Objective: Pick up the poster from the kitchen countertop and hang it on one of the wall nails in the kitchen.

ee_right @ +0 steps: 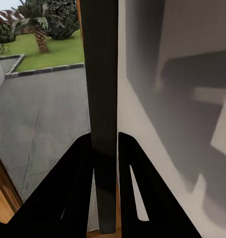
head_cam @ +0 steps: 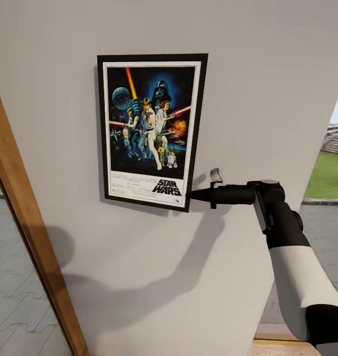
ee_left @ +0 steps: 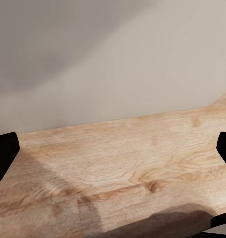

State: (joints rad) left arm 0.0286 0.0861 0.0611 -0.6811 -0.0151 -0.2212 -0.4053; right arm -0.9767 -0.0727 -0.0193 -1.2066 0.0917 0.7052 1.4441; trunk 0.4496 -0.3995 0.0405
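**Poster on wall, right gripper at its lower corner**

- Poster (head_cam: pixel 150 129): upright Star Wars print, thin black frame, white inner border. It stands against the pale grey wall (head_cam: pixel 268 74), tilted slightly, its shadow showing along its left and bottom edges. In the right wrist view its frame edge (ee_right: pixel 104 99) runs as a dark vertical band, seen edge-on.
- Right gripper (head_cam: pixel 190 195): reaches in from the right of the poster, at the poster's lower right corner. Its two fingers (ee_right: pixel 78 188) are closed from either side onto the frame edge, no gap visible between pads and frame.
- Left gripper (ee_left: pixel 113 158): only dark finger tips show at the picture's sides, set wide apart, nothing between them. A light wood surface (ee_left: pixel 123 168) lies beyond, meeting the wall.
- Wooden door frame (head_cam: pixel 25 217): slants left of the poster; paved ground (head_cam: pixel 16 296) beyond it.
- Lawn (head_cam: pixel 329 173): right of the poster, past the wall's edge.
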